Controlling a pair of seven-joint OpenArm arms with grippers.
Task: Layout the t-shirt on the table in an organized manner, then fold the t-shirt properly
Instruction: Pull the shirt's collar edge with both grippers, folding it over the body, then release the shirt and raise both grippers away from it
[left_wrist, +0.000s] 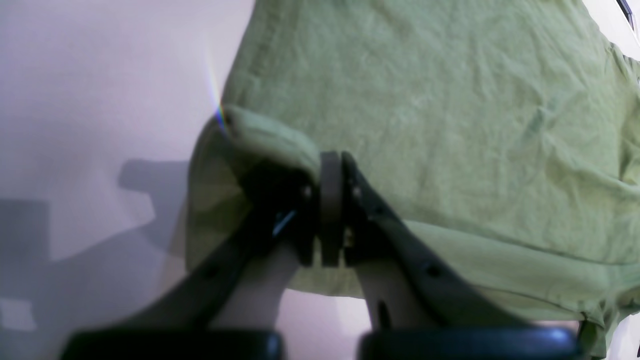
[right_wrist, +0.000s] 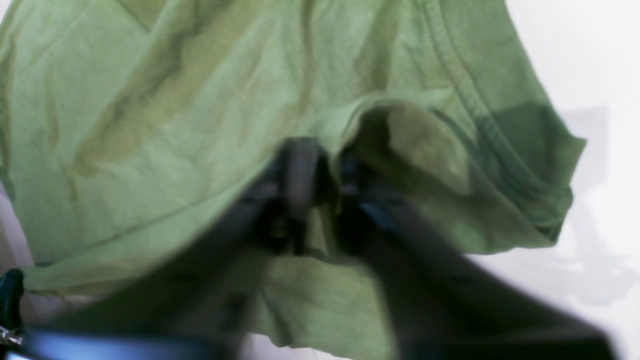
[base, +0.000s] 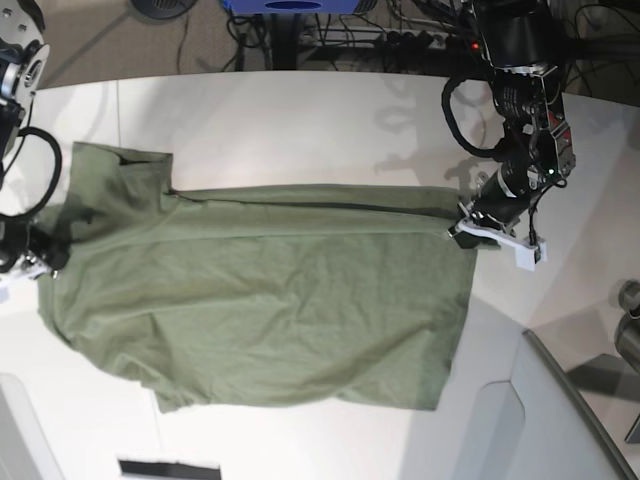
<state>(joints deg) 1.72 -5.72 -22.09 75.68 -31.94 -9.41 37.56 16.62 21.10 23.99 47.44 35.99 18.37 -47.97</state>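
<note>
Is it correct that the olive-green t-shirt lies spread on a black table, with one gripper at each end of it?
Not quite: the table is white, not black, as the base view shows. The rest holds: the t-shirt lies spread out, with the left gripper at one end and the right gripper at the other.

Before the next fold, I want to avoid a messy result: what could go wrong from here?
1. The left hand is shut on the t-shirt edge; pulling may drag the cloth out of line across the table.
2. The right hand sits in bunched fabric with its grip unclear; the corner could drop unevenly.
3. Wrinkles across the body could get folded in.
</note>
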